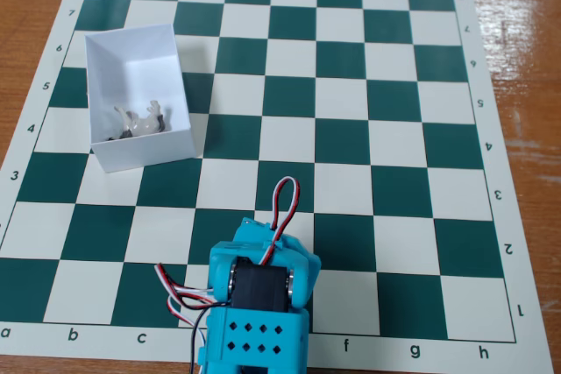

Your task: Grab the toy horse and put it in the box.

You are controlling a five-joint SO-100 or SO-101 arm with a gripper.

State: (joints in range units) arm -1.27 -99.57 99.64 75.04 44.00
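The toy horse, a tiny whitish-grey figurine, lies on its side inside the white open-topped box, near the box's front wall. The box stands on the left part of the chessboard, around rows 4 to 6. My cyan arm is folded at the bottom middle of the fixed view, well away from the box, several squares to its lower right. The arm's body hides the gripper's fingers, so I cannot see how the jaws stand. Nothing shows in the gripper.
The green and white chessboard mat covers most of a brown wooden table. Red, white and black wires loop up from the arm. No other objects stand on the board.
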